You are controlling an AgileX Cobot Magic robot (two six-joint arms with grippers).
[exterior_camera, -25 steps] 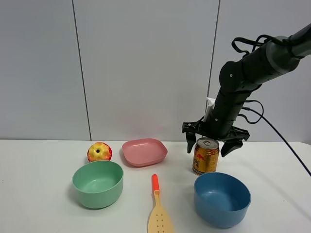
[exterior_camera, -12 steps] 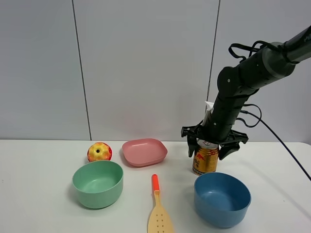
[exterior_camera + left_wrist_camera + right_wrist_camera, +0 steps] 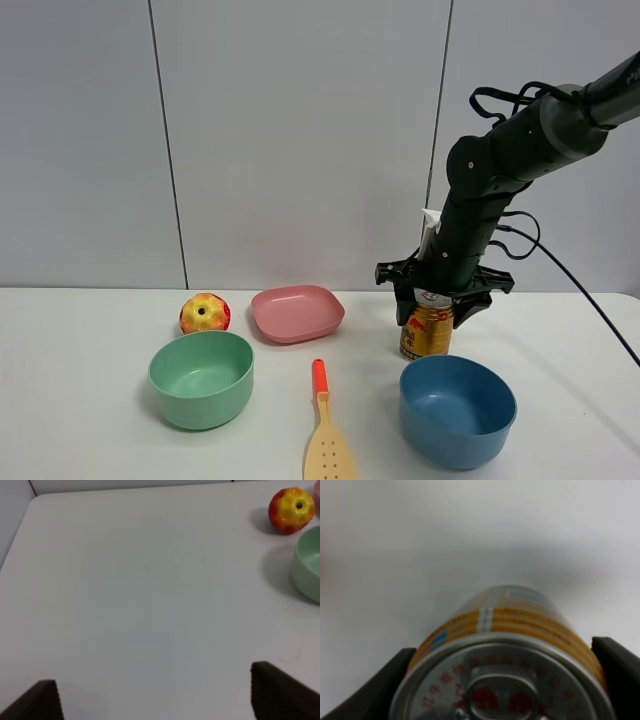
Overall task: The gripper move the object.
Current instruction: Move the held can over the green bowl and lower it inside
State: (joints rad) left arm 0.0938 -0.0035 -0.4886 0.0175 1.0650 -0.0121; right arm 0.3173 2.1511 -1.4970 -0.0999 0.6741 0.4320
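Gold metal drink can with red markings and a silver top, standing upright on the white counter, toward 3 o'clock from its middle. Black two-fingered right end effector straddles the can's top from above, with its fingers closed against both sides. The grasp looks made; lifting and moving are still to do. Round blue bowl sits just beside the can at 6 o'clock, and a shallow pink dish lies at 9 o'clock. Left end effector is spread wide, holding nothing.
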